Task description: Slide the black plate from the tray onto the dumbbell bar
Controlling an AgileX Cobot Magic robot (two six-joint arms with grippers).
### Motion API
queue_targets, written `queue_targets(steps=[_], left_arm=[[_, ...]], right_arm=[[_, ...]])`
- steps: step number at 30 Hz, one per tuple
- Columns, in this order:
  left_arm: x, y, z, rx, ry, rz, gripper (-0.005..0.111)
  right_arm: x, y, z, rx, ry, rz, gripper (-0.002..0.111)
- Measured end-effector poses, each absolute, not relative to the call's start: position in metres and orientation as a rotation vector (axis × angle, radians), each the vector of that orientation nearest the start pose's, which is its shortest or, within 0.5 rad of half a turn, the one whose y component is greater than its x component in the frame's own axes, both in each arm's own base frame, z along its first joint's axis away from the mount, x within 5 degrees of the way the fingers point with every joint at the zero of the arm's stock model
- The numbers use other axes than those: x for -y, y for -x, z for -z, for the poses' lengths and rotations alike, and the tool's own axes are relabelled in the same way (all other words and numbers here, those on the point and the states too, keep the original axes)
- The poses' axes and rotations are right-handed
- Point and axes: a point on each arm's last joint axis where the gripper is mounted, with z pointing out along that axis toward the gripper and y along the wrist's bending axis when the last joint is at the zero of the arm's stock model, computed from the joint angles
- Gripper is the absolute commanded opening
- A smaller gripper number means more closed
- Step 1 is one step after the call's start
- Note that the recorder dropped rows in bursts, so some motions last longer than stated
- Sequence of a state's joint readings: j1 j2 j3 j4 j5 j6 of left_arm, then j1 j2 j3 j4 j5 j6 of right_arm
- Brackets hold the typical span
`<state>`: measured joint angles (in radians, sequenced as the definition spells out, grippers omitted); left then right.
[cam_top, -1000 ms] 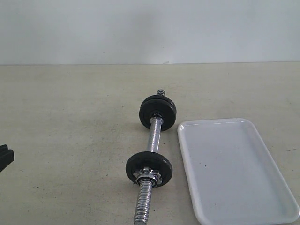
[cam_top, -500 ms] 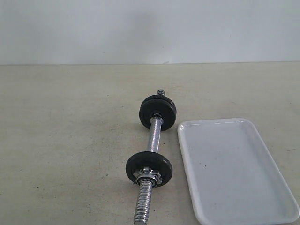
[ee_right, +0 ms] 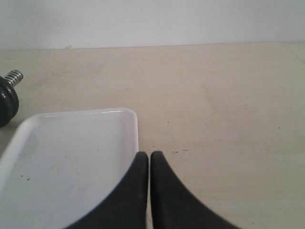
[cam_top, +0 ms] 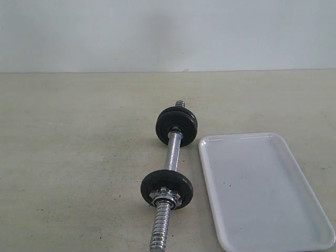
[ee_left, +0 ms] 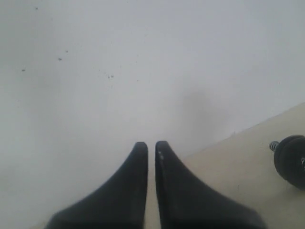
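Grippers are both sitting pressed shut and holding nothing. Furthest left, the left gripper (ee_left: 150,149) is pointing its touching tips at a pale wall, well apart from the work and out of the exterior view. Moving right across the table (cam_top: 79,157), the dumbbell bar (cam_top: 172,152) is lying at the middle, running from near to far. One black plate (cam_top: 181,185) is standing on its near threaded end with a chrome collar nut (cam_top: 167,198) touching its near face. A pair of like discs (cam_top: 177,125) is standing together toward the far end. Which of these the task means I cannot tell. Just beside the bar to the right, the tray (cam_top: 262,194) is lying flat with no disc on it, so the task is looking finished. Furthest right, the right gripper (ee_right: 149,158) is hovering at the tray's edge, also out of the exterior view. Such a plate is probably handling as dense and heavy for its size, rigid, with a smooth rim that is liable to slip. A pinch across the raised outer rim, leaving the centre hole free, is looking like the best hold. Coarse threads are likely snagging the hole unless the disc is staying square to the bar.
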<state>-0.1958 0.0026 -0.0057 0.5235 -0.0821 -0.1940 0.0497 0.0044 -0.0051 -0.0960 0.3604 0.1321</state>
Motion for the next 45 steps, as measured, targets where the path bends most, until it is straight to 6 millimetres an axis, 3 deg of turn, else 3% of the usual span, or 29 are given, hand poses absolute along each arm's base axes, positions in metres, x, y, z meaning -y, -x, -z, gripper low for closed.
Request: queue_targets(steps=[3,8,12,18,24,32,45], left_arm=[[0.013,-0.054,-0.218,-1.392,-0.371,-0.070,0.004],[0.005,-0.056,-0.204,-1.591,-0.145,0.059,0.004],[0.003,-0.056,-0.200,-1.634,-0.070,0.100,0.004],[0.006,-0.056,-0.205,-1.575,-0.179,0.035,0.004],[0.006,-0.056,-0.205,-1.575,-0.173,0.046,0.004],[0.010,-0.056,-0.204,-1.594,-0.139,0.152,0.004],[0.014,-0.054,-0.193,-1.704,-0.254,0.118,0.004]], right_arm=[[0.000,-0.053,-0.182,-1.843,-0.017,-0.033,0.000],[0.000,-0.053,-0.182,-1.843,-0.017,-0.033,0.000],[0.000,-0.053,-0.182,-1.843,-0.017,-0.033,0.000],[0.000,-0.053,-0.182,-1.843,-0.017,-0.033,0.000],[0.000,-0.053,-0.182,-1.843,-0.017,-0.033,0.000],[0.000,-0.053,-0.182,-1.843,-0.017,-0.033,0.000],[0.001,-0.053,-0.182,-1.843,-0.015,-0.031,0.000]])
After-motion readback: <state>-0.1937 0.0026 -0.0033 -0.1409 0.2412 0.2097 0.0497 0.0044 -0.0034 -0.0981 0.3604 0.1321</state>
